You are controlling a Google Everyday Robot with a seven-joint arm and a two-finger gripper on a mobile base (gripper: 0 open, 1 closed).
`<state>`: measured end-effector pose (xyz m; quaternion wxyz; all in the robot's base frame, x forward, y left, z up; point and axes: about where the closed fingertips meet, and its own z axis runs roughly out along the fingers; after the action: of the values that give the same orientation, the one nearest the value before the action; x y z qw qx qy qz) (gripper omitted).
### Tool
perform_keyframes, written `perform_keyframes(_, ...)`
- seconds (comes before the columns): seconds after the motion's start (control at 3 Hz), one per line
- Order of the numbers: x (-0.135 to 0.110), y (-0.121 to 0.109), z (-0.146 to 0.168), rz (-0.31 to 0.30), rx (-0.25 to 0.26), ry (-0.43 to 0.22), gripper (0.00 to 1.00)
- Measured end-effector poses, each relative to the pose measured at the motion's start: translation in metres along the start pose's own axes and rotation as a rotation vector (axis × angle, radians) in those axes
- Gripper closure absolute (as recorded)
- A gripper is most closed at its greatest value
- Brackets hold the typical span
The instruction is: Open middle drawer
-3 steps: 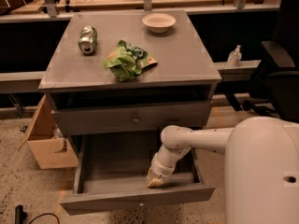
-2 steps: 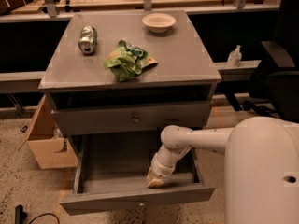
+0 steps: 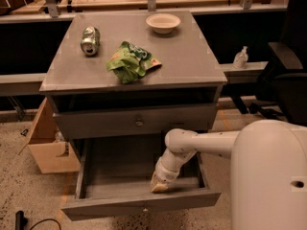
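Note:
The grey cabinet [image 3: 134, 66] has a drawer with a small round knob [image 3: 139, 123] just under its top, with a dark gap above its front. Below it, the middle drawer [image 3: 139, 205] stands pulled far out, and its grey floor shows with nothing lying in it. My gripper [image 3: 160, 183] reaches down into this open drawer at its right front, close behind the front panel. The white arm [image 3: 201, 145] comes in from the right. Whatever lies under the open drawer is hidden.
On the cabinet top lie a silver can [image 3: 89, 40], a crumpled green bag [image 3: 130, 61] and a white bowl [image 3: 163, 22]. A cardboard box [image 3: 48, 143] stands at the left on the floor. A black chair [image 3: 285, 75] is at the right. A cable [image 3: 29, 223] lies at the lower left.

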<state>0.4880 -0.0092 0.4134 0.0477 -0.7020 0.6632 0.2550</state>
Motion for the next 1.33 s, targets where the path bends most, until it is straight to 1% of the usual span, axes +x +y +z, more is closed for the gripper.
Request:
perform_keyframes(0.33,0.0,-0.0001,0.0,0.0,0.0,0.0,1.0)
perform_keyframes(0.67,0.0,-0.0001,0.0,0.0,0.0,0.0,0.83)
perform_keyframes(1.33,0.0,0.0,0.0002,0.0,0.0,0.0,0.36)
